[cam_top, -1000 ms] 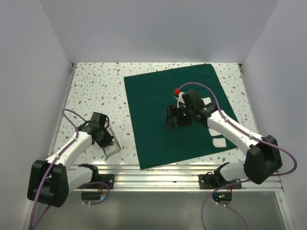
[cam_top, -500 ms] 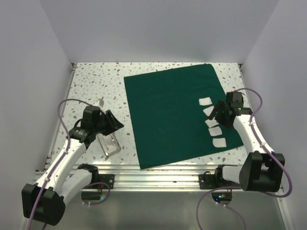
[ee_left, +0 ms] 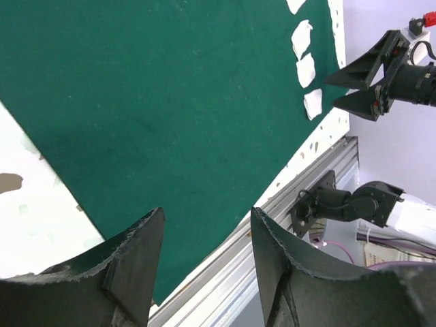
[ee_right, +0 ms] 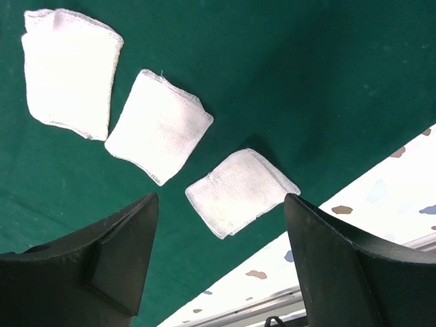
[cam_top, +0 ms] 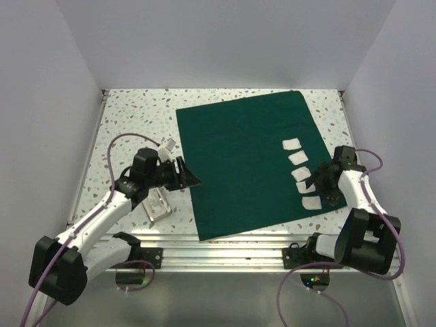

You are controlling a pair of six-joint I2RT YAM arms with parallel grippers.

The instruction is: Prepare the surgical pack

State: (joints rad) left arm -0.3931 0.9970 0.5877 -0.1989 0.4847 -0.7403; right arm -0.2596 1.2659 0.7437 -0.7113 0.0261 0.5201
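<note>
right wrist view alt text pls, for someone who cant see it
Three white gauze squares lie in a diagonal row on a dark green cloth. The right claw hangs open over them, speckled table at lower right.

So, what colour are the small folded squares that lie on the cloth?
White squares on the dark green cloth; the right wrist view shows them best.

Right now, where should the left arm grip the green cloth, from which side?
Probably its left edge, from the left, nearest the left gripper: the green cloth lies flat, so only a border offers a lip, and gauze squares line its right.
</note>
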